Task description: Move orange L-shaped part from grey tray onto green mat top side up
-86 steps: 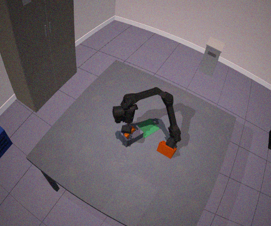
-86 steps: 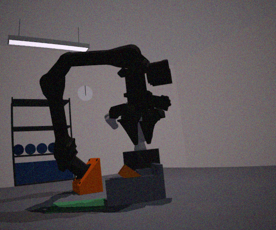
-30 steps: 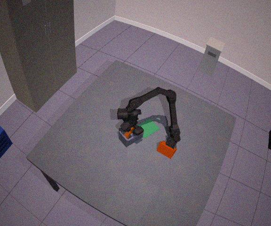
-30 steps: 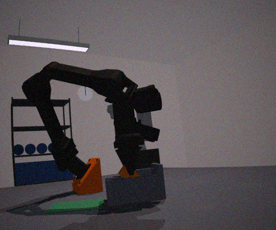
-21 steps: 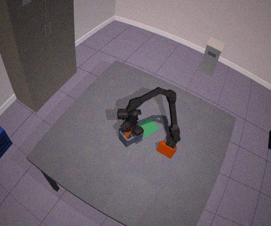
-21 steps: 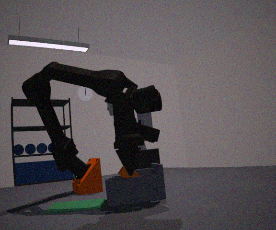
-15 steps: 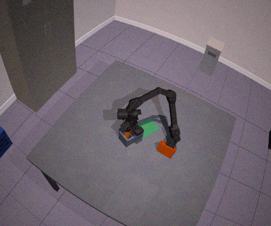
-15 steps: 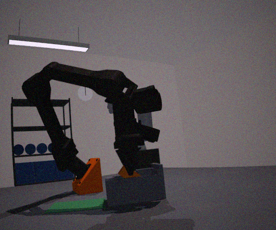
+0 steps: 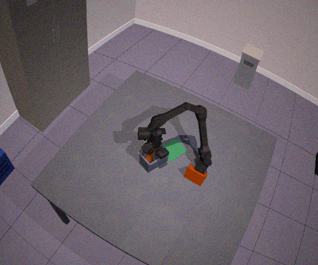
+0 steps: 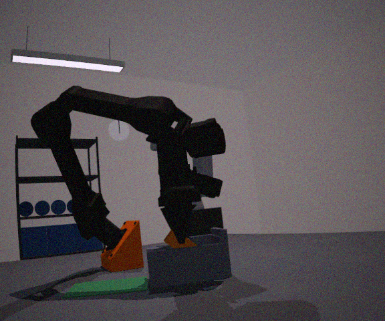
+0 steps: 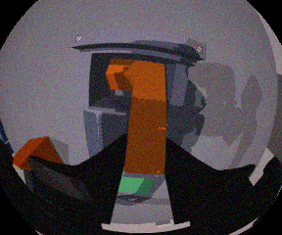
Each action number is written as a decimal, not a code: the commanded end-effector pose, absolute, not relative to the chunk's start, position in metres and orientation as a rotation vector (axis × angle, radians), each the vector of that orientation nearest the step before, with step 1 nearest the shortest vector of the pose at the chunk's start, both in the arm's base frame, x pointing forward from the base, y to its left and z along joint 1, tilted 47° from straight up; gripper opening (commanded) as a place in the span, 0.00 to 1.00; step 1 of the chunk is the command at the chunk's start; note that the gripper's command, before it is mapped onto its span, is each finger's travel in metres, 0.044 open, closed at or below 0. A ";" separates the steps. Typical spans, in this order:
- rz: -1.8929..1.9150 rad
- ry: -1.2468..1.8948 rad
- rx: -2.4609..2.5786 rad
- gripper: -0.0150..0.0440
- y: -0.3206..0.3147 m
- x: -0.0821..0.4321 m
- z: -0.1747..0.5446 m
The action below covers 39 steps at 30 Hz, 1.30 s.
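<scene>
The orange L-shaped part [image 9: 149, 157] [image 10: 172, 238] [image 11: 148, 117] is tilted in the grey tray [image 9: 148, 167] [image 10: 187, 269] [image 11: 93, 128]. Its L-shaped end is low inside the tray, and its other end stands above the rim on the side towards the mat. My gripper [image 9: 154, 154] [image 10: 183, 241] [image 11: 145, 139] points down over the tray and is shut on the part, one finger on each side of its long bar. The exact contact at the fingertips is partly hidden in the top and exterior views. The green mat [image 9: 176, 150] [image 10: 109, 285] [image 11: 130, 184] lies beside the tray.
The arm's orange base block [image 9: 195, 175] [image 10: 127, 256] [image 11: 37, 152] stands on the grey table top [image 9: 119, 208], beyond the mat from the tray. The tray's walls stand close around the part and the fingertips. The arm arches over the mat side.
</scene>
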<state>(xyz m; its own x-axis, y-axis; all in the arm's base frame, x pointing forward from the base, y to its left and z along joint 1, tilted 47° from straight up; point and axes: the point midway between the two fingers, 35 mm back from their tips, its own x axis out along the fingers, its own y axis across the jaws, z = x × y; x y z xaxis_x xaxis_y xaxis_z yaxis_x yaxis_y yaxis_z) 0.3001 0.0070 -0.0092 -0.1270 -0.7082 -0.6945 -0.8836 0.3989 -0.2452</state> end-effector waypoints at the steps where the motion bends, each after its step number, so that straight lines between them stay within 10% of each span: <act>1: 0.289 1.886 -1.363 0.25 0.012 0.301 -0.006; 39: 0.292 1.888 -1.365 0.25 0.054 0.309 0.036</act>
<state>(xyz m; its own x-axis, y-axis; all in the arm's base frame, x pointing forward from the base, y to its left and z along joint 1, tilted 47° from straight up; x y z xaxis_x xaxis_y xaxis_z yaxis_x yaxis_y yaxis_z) 0.3079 0.0496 0.0334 -0.1249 -0.7087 -0.6944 -0.8845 0.3967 -0.2457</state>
